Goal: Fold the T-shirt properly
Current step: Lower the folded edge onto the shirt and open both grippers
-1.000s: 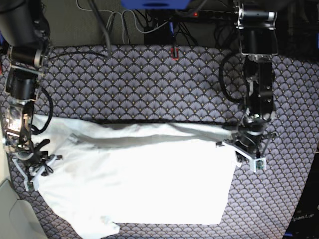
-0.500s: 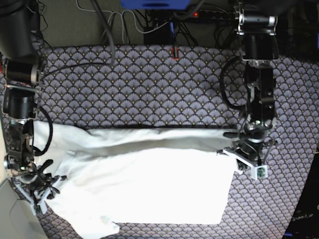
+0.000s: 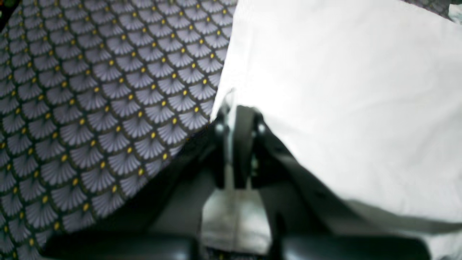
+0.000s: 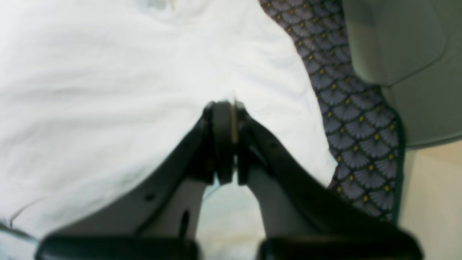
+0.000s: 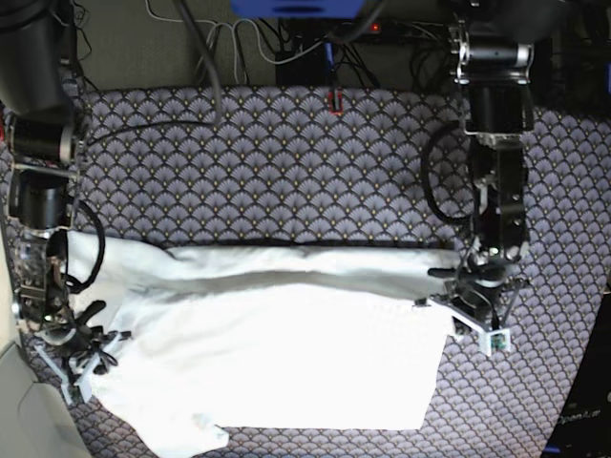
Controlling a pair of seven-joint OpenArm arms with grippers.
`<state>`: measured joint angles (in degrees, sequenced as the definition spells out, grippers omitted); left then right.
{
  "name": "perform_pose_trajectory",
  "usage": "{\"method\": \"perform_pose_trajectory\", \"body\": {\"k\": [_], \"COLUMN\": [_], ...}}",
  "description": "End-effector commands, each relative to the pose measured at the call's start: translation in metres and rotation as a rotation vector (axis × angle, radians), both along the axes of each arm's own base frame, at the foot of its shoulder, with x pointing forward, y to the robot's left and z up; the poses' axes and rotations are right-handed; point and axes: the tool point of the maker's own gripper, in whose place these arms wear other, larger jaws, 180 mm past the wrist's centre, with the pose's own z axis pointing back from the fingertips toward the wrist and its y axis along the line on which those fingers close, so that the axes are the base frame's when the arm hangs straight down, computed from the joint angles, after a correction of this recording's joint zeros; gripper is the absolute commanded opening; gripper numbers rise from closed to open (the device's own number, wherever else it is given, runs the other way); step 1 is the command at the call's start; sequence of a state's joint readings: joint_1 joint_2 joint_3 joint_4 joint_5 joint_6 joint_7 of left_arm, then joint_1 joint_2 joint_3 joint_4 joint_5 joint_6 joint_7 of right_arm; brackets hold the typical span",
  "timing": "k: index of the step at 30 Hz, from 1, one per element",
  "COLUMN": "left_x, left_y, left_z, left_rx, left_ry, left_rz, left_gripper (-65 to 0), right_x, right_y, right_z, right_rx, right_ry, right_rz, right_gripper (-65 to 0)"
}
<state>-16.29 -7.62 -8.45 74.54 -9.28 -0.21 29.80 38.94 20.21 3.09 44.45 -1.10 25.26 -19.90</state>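
Note:
The white T-shirt [image 5: 286, 353] lies spread over the patterned table, its far part doubled into a long fold toward the front. My left gripper [image 5: 456, 305] sits at the shirt's right edge. The left wrist view shows this gripper [image 3: 236, 112] shut, a thin edge of the T-shirt [image 3: 343, 90] pinched between the fingers. At the shirt's left end is my right gripper [image 5: 84, 355]. In its wrist view the right gripper [image 4: 224, 106] is shut on the T-shirt [image 4: 108, 90], and cloth hides what lies below the jaws.
A purple fan-patterned cover [image 5: 286, 162] spreads over the table. Cables [image 5: 248, 48] and a small red part [image 5: 334, 98] lie along the back edge. A grey-beige moulded object [image 5: 19, 410] stands off the front left corner, near the right gripper.
Both grippers have moved toward the front edge, the right one farther, dragging the held far edge of the T-shirt over the lower layer. Both stayed shut.

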Motion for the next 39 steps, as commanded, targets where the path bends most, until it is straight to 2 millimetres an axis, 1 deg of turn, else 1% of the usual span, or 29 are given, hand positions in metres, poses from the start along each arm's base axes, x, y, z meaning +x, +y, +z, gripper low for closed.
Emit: {"method": "perform_pose_trajectory", "body": {"k": [1,3,5,7,9,17,18,20,22,24,26,30,34,36,38,39], "left_x": [0.012,0.015,0.02,0.025,0.028,0.03,0.031,0.036,0.039,0.043,0.045,0.045,0.046,0.05,0.054,0.056], "left_y": [0.002,0.003,0.006,0.007,0.008,0.008,0.008,0.007,0.008,0.009,0.009,0.008,0.008,0.007,0.009,0.01], "left_z": [0.025,0.03,0.036,0.035,0.033,0.036,0.036,0.044,0.041,0.038,0.034,0.03,0.032,0.036,0.027,0.024], "left_rx": [0.007,0.008,0.014,0.011,0.008,0.009,0.009,0.008,0.003,-0.001,-0.006,-0.01,-0.01,-0.013,-0.02,-0.024], "left_ry": [-0.074,-0.083,-0.095,-0.085,-0.078,-0.082,-0.084,-0.099,-0.087,-0.075,-0.062,-0.051,-0.056,-0.06,-0.032,-0.019], "left_rz": [0.003,0.004,0.006,0.009,0.012,0.012,0.012,0.011,0.013,0.017,0.019,0.019,0.019,0.02,0.025,0.028], "left_gripper": [-64.5,-64.5,-64.5,-64.5,-64.5,-64.5,-64.5,-64.5,-64.5,-64.5,-64.5,-64.5,-64.5,-64.5,-64.5,-64.5], "right_x": [0.016,0.016,0.018,0.02,0.024,0.028,0.03,0.033,0.034,0.038,0.038,0.039,0.039,0.039,0.04,0.042], "right_y": [-0.008,-0.008,-0.004,0.005,0.011,0.009,0.009,0.009,0.009,0.007,0.002,0.002,0.002,0.002,0.0,0.002], "right_z": [0.031,0.028,0.028,0.027,0.033,0.041,0.046,0.052,0.054,0.062,0.063,0.063,0.063,0.063,0.064,0.065], "right_rx": [0.006,0.017,0.011,-0.01,-0.025,-0.034,-0.034,-0.034,-0.034,-0.035,-0.04,-0.042,-0.041,-0.04,-0.041,-0.037], "right_ry": [-0.084,-0.085,-0.095,-0.096,-0.106,-0.119,-0.128,-0.137,-0.142,-0.159,-0.165,-0.166,-0.167,-0.167,-0.176,-0.182], "right_rz": [-0.013,-0.015,0.001,0.033,0.053,0.054,0.053,0.053,0.053,0.039,0.013,0.01,0.008,0.007,-0.019,-0.026], "right_gripper": [-64.1,-64.1,-64.1,-64.1,-64.1,-64.1,-64.1,-64.1,-64.1,-64.1,-64.1,-64.1,-64.1,-64.1,-64.1,-64.1]}}
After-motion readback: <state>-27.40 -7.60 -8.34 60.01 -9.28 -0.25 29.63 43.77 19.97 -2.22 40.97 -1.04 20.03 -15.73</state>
